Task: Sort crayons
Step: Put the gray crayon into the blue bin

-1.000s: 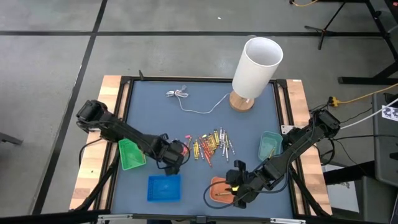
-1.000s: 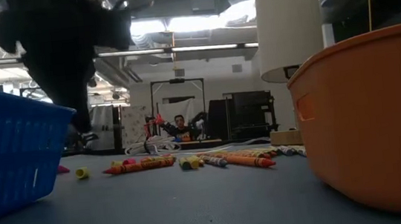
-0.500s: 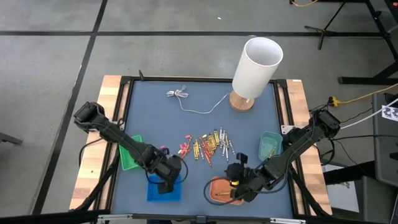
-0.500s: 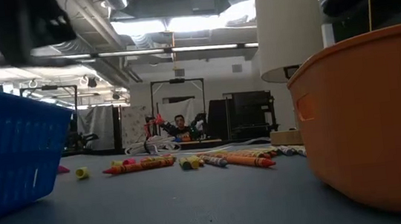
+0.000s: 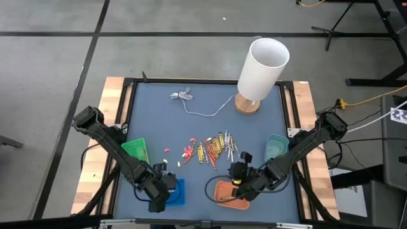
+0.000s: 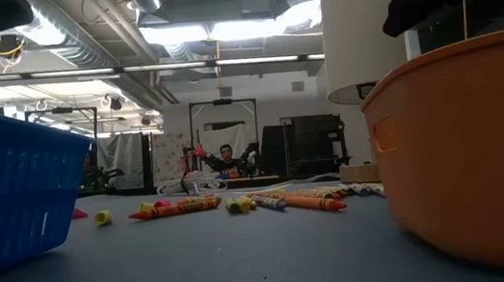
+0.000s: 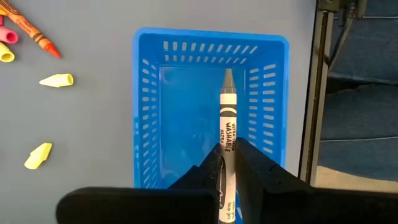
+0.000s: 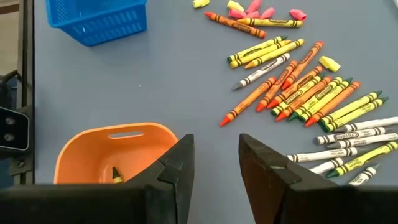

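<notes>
Many crayons lie loose on the blue mat, near its middle, with pink and yellow stubs to their left. My left gripper hangs over the blue tray near the table's front edge, shut on a grey crayon. My right gripper stands open above the far rim of the orange tray, between that tray and the crayon pile, with nothing between its fingers. One crayon end shows inside the orange tray. My left gripper pinches the grey crayon's wrapped body between its two fingers, low on the stick. The fingers slant steeply down and lie along the crayon. Its grey tip sticks out past the fingertips, clear above the blue tray's floor.
A green tray sits at the left and a teal tray at the right. A white lamp with a wooden base stands at the back, and a thin white cable runs from it. The low view shows the blue tray's wall and the orange tray's.
My left gripper has swung from beside the crayon pile toward the table's near edge, rising a little and rolling, and now hangs over the blue tray with the grey crayon still held. My right gripper has turned a little toward the pile above the orange tray, still open.
</notes>
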Robot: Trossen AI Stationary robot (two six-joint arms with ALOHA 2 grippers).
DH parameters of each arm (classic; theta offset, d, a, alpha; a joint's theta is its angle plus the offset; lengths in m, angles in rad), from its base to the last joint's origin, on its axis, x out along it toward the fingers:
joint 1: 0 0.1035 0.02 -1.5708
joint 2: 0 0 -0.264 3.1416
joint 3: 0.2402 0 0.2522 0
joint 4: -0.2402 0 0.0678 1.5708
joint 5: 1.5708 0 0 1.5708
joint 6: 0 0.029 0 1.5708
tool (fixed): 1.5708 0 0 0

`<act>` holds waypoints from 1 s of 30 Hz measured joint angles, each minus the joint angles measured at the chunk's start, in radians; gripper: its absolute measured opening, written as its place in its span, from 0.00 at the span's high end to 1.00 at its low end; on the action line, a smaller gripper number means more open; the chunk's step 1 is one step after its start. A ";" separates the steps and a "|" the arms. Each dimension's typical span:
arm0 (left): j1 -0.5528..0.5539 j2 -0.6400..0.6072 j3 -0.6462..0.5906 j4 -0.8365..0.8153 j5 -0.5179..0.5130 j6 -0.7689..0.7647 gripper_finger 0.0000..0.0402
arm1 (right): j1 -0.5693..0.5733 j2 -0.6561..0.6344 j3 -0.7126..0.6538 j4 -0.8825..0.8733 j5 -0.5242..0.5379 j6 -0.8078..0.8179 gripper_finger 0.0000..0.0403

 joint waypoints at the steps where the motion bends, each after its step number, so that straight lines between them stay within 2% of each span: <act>1: -0.004 0.000 0.000 0.000 -0.004 0.000 0.97 | -0.001 0.000 0.000 0.000 -0.005 0.000 0.69; 13: -0.010 0.000 0.000 0.000 -0.022 -0.001 0.96 | -0.014 0.000 0.000 0.000 -0.024 -0.002 0.69; 23: -0.009 0.000 0.000 0.024 -0.050 -0.006 0.79 | -0.020 0.000 0.000 -0.073 -0.017 0.032 0.69; 30: -0.009 0.000 0.000 0.024 -0.050 -0.006 0.76 | -0.081 0.000 0.000 -0.242 -0.013 0.111 0.69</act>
